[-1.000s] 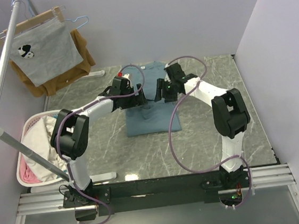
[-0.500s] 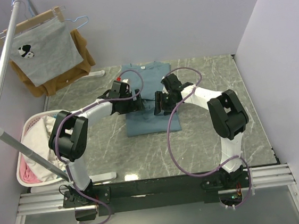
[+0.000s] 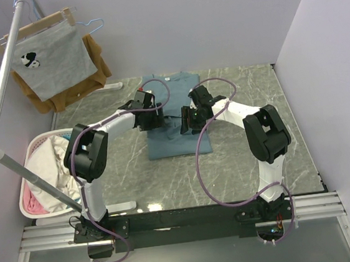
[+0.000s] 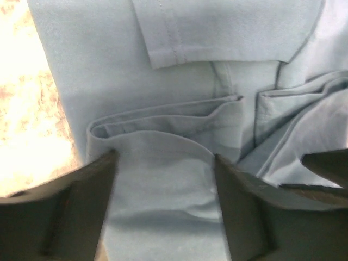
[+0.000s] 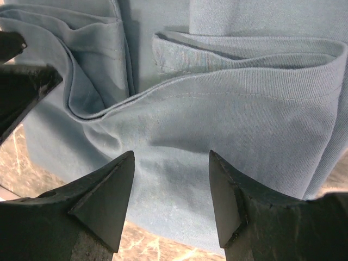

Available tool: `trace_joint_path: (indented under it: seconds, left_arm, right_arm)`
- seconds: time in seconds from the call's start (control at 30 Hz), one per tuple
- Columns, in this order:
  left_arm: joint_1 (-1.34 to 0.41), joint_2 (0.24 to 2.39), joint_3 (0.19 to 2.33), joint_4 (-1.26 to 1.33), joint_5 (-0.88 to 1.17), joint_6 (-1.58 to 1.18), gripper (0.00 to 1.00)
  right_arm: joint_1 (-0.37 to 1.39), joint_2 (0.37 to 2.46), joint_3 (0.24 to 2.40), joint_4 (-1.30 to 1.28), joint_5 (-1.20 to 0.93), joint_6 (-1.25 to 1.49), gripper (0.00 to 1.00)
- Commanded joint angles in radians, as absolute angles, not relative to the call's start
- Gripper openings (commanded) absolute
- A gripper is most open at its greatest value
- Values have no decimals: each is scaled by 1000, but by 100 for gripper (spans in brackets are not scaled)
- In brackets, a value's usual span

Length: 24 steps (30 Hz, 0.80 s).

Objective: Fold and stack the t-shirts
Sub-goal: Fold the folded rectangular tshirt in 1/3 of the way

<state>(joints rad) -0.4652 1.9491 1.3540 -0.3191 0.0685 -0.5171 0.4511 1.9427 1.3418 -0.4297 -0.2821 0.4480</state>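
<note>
Counter: grey marbled counter (image 3: 245, 158), we see one shirt on it.
Shirt: dusty teal-blue cotton t-shirt (image 3: 178, 144), mid-counter toward the far edge, sides tucked in; we judge the cross-fold and stacking are left.
Left gripper (image 4: 163, 163): jaws apart over a fold.
Right gripper (image 5: 171, 157): jaws apart over cloth.

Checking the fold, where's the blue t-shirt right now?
Top view: the blue t-shirt lies centre-back on the table, beneath the left gripper and right gripper.
</note>
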Motion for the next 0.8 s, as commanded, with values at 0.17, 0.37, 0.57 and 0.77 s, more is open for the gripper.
trace_joint_path:
  seconds: [0.17,0.37,0.57,0.77]
  left_arm:
    - [-471,1979,1424,-351,23,-520,42]
    - [-471,1999,1443,-376,15,-509,26]
    - [-471,1982,1445,-391,-55,-515,64]
    - [-468,1990,1453,-411,-117,-518,63]
  right_arm:
    - [448,1894,1381,-439,-268,423,63]
    - [449,1907,1379,-440,-262,422,63]
    - [448,1911,1379,-442,-261,419,63]
    - [449,1917,1381,-440,-267,414,63]
